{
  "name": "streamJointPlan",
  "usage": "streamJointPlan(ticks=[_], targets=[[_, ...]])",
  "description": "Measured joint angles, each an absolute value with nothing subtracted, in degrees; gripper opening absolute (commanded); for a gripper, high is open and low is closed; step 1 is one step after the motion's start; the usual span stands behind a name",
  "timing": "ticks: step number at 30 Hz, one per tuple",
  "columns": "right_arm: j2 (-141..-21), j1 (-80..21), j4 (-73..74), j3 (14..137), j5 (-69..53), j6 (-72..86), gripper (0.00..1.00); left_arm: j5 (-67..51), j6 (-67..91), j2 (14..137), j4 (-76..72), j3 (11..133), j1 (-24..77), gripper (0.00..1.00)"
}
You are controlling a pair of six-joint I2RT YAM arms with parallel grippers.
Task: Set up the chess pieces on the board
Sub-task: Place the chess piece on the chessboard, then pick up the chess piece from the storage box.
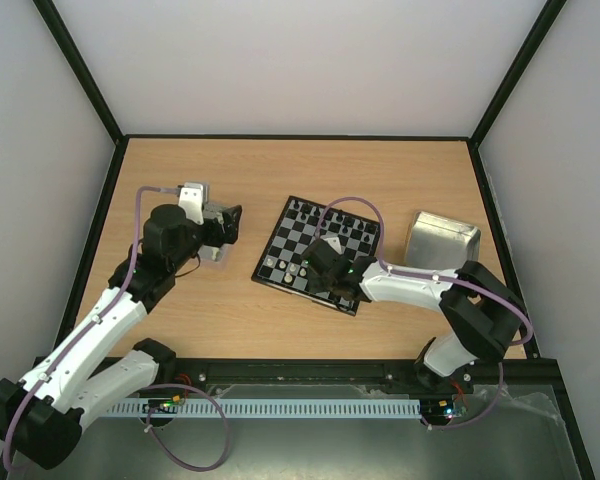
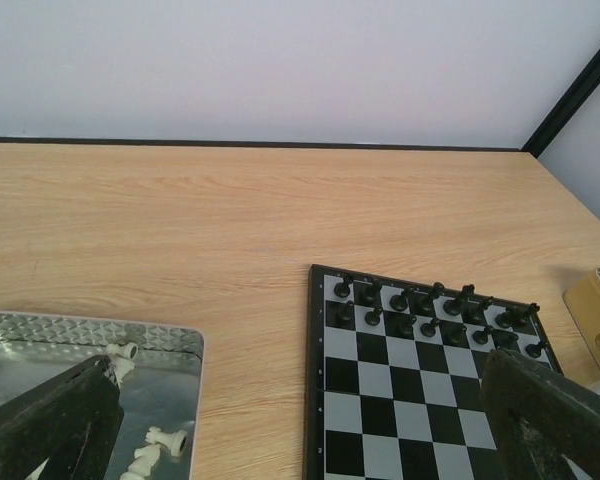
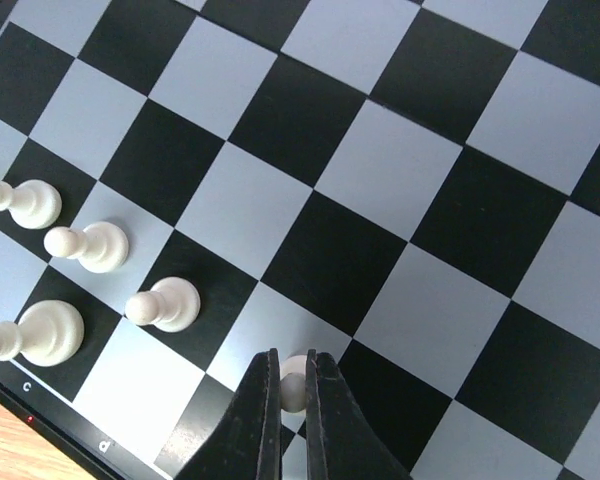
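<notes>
The board (image 1: 292,240) lies flat and slightly turned, right of the table's middle. Black pieces (image 2: 420,310) fill the two rows on its far side. A few cream-white pieces (image 3: 90,246) stand in a short line near its near-left corner, each on its own square.

The right pincer (image 3: 294,360) is down over that near part of the board. Its fingers are drawn narrow, pinching a white pawn (image 3: 294,374) that stands by the corner of a pale square.

The left pincer (image 2: 298,370) is spread wide and holds nothing. It hovers left of the board, over the right side of a shiny metal tray (image 2: 100,326). More white pieces (image 2: 166,440) lie on their sides in that tray. A second metal tray (image 1: 443,240) sits just right of the board, apart from it.

The table (image 1: 180,300) is pale wood with a fine lengthwise grain. Plain white walls (image 1: 300,60) close it in on the left, far and right sides. Thin black struts (image 1: 80,70) run up the corners and along the foot of the walls. At the near edge, a black rail (image 1: 300,372) carries both arm bases, with a white slotted cable strip (image 1: 280,408) in front of it.
</notes>
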State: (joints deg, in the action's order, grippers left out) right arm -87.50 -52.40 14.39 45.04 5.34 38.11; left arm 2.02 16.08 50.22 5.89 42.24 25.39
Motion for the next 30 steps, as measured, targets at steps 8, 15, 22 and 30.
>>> streamJointPlan(ticks=[8,15,22,30], targets=[[-88.5,-52.5,11.9,45.1,6.1,37.7,0.03,1.5,15.9,50.3,5.9,42.1,25.1,0.99],[-88.6,-52.5,11.3,45.1,5.5,37.3,0.11,1.5,15.9,50.4,5.9,42.1,25.1,0.99],[-88.6,-52.5,11.2,45.1,4.4,37.6,0.22,1.5,16.0,50.9,5.9,42.1,25.0,0.99],[-83.5,-52.6,12.1,45.1,7.1,39.6,0.3,1.8,19.2,54.7,7.5,42.8,24.6,0.98]])
